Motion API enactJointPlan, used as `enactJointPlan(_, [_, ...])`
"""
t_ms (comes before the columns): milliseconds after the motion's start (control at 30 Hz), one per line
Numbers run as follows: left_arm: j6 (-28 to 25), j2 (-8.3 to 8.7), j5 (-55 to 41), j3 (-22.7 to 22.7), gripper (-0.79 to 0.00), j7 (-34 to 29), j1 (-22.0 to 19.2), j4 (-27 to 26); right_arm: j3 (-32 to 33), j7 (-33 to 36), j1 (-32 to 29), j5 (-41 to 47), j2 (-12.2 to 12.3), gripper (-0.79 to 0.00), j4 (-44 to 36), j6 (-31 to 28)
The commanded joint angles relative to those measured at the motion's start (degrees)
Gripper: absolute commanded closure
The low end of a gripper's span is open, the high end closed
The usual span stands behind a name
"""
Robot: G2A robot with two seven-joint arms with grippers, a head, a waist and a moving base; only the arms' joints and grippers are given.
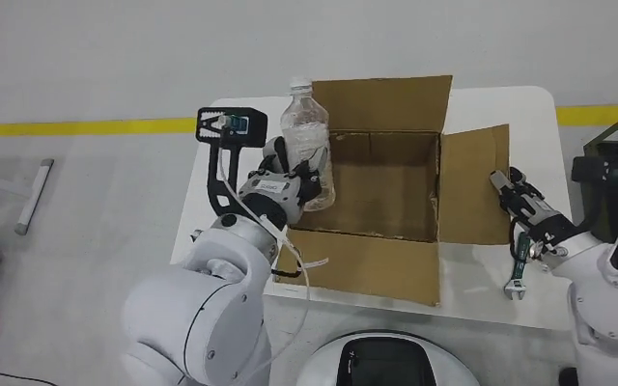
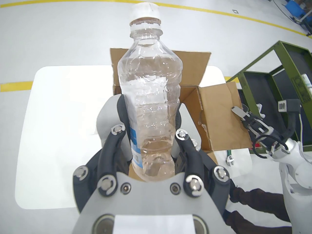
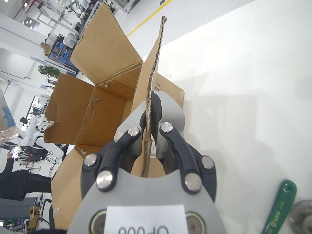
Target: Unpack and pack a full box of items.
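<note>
A clear plastic bottle with a white cap lies nearly level in my left gripper, above the left wall of the open cardboard box. In the left wrist view the fingers are shut on the bottle's lower half. My right gripper is shut on the edge of the box's right flap, which stands between its pads in the right wrist view. The left wrist view also shows that right gripper pinching the flap.
The box sits mid-table on a white table with its back and front flaps folded out. A green-handled wrench lies on the table by the right arm. A dark green rack stands off the table's right side.
</note>
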Motion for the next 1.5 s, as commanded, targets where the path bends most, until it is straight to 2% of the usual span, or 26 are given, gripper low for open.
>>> enactJointPlan(0, [0.4, -0.04, 0.4, 1.48, 0.0, -0.52, -0.56, 2.44, -0.2, -0.11, -0.37, 0.29, 0.1, 0.0, -0.29, 0.02])
enactJointPlan(167, [1.63, 0.0, 5.08, 2.93, 0.0, 0.37, -1.71, 9.28, -0.2, -0.4, -1.32, 0.87, 0.39, 0.0, -0.84, -0.14])
enactJointPlan(367, [2.75, 0.25, 11.1, 1.26, 0.0, 2.67, -1.92, 15.16, -0.01, -0.8, -1.79, 1.04, 0.77, 0.0, -0.75, 0.02])
enactJointPlan(767, [3.14, 0.78, 17.1, -4.5, 0.0, 4.58, -2.0, 19.89, -0.62, -1.31, -1.34, 0.58, 1.51, 0.0, -0.64, 0.55])
enactJointPlan(1000, [3.82, 0.79, 18.04, -5.27, 0.0, 5.31, -2.03, 21.28, -0.83, -0.86, -1.16, -0.08, 2.0, 0.0, -0.39, 0.51])
enactJointPlan(1167, [5.06, 0.48, 17.17, -3.7, 0.0, 4.96, -2.41, 20.78, -0.97, -0.42, -0.96, 0.02, 2.32, 0.0, -0.35, 0.57])
enactJointPlan(1200, [4.95, 0.39, 16.59, -3.13, 0.0, 4.64, -2.63, 20.26, -0.9, -0.39, -0.92, 0.45, 2.37, -0.286, -0.43, 0.61])
enactJointPlan(1233, [4.74, 0.3, 16.14, -2.45, 0.0, 4.38, -2.87, 19.67, -0.72, -0.41, -0.9, 1.2, 2.41, -0.73, -0.44, 0.86])
enactJointPlan(1267, [4.28, 0.19, 15.52, -1.42, 0.0, 4.14, -3.16, 18.93, -0.41, -0.34, -0.87, 1.3, 2.49, -0.785, -0.57, 0.93])
enactJointPlan(1467, [4.93, -0.58, 13.81, 4.64, 0.0, 2.92, -4.31, 16.72, 2.6, -2.06, -1.0, 1.93, 2.89, -0.785, -2.34, 1.6])
